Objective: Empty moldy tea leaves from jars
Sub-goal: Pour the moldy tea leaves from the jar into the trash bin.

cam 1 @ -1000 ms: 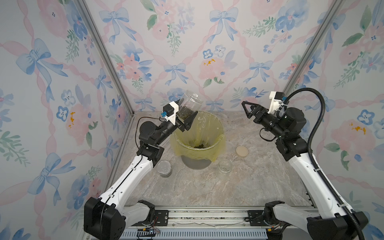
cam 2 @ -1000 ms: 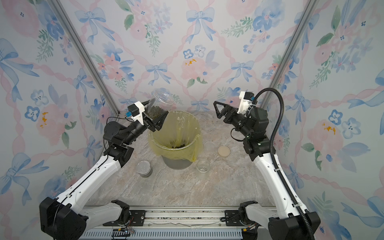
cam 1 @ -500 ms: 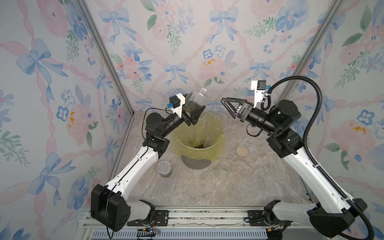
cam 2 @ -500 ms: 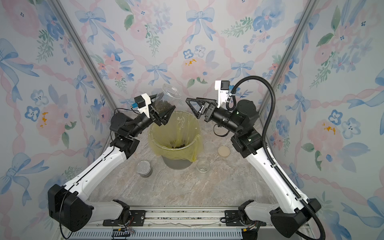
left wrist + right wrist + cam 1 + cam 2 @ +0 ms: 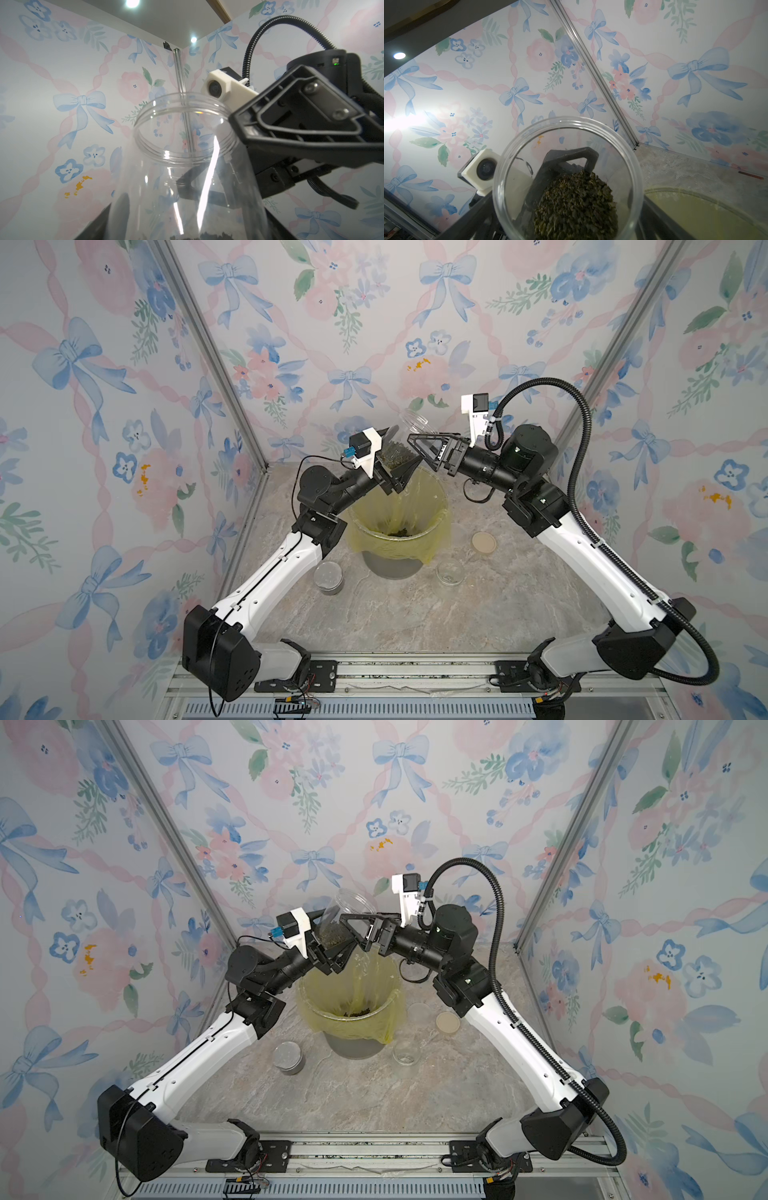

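**Work surface:** a grey-beige marbled tabletop [image 5: 374,614], bounded at the near edge by a metal rail [image 5: 415,668] that carries both arm bases.

**Enclosure:** three walls are papered with pink ribbons, blue bows and flowers [image 5: 357,323] and joined by bare aluminium corner posts [image 5: 208,344]. The wrist views show round ceiling lights [image 5: 131,3].

**Centre:** a round grey bin lined with a translucent yellow plastic bag [image 5: 390,568] holds a small clump of dark loose bits [image 5: 401,533] at its bottom.

**Grippers:**
- The left gripper [image 5: 401,456] is clamped on a clear cylindrical plastic jar [image 5: 409,425]. The jar is raised over the bin's far left rim and tilted, with its mouth up and toward the right. Dark brownish-green moldy tea leaves [image 5: 395,452] lie in its lower part.
- The right gripper [image 5: 419,445] has its jaws spread wide to either side of that jar's upper part. Contact cannot be told.

**On the table:**
- Near left of the bin stands a second small clear jar [image 5: 328,577].
- Near right of the bin stands a third small clear jar [image 5: 450,571].
- Right of the bin lies a flat tan round disc lid [image 5: 483,542].
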{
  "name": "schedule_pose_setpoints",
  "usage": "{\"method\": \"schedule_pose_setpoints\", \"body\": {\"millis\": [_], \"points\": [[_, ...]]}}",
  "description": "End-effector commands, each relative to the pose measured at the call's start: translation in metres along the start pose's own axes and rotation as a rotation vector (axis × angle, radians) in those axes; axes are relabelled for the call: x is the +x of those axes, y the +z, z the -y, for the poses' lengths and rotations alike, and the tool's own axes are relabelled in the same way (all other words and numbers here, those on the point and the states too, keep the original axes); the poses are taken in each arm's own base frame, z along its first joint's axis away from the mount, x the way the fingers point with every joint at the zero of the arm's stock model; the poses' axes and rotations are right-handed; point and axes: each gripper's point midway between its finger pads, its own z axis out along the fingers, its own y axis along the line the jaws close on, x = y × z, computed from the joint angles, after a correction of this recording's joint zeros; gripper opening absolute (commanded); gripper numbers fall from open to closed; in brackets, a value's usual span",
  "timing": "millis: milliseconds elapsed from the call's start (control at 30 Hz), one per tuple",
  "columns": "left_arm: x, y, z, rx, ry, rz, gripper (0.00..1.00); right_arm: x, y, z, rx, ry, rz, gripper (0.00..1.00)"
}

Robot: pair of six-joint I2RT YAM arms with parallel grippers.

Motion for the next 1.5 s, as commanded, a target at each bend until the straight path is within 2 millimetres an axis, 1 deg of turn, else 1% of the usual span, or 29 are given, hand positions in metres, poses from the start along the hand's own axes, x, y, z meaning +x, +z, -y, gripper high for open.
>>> {"method": "schedule_pose_setpoints", "body": {"millis": [0,100,333,500,700,767,1000,1133,1267,1467], "points": [[-0.005,0.007,0.006,0.026,0.008,0.017,0.38,-0.009,0.004,-0.017,-0.04,-0.033,0.016,0.97],[-0.002,0.011,0.01,0.038,0.006,0.015,0.37,-0.008,0.008,-0.015,-0.038,-0.03,0.01,1.0],[0.009,0.017,0.016,0.058,0.0,-0.007,0.37,-0.009,0.012,-0.011,-0.031,-0.024,0.012,0.94],[0.016,0.016,0.019,0.061,0.004,-0.02,0.39,-0.009,0.013,-0.009,-0.026,-0.023,0.018,0.87],[0.019,0.013,0.019,0.051,0.021,-0.027,0.51,-0.008,0.013,-0.008,-0.031,-0.012,0.024,0.84],[0.019,0.013,0.018,0.046,0.028,-0.028,0.57,-0.009,0.012,-0.007,-0.033,-0.004,0.029,0.83],[0.02,0.011,0.016,0.027,0.08,-0.029,0.88,-0.012,0.008,-0.008,-0.04,0.017,0.035,0.83],[0.022,0.008,0.015,0.014,0.105,-0.022,0.97,-0.011,0.005,-0.011,-0.052,0.036,0.037,0.83],[0.023,0.004,0.016,0.004,0.133,0.001,0.98,-0.011,0.002,-0.011,-0.055,0.056,0.039,0.82],[0.008,-0.013,0.017,-0.053,0.206,0.116,0.98,-0.01,-0.001,-0.011,-0.082,0.119,0.036,0.82]]}}
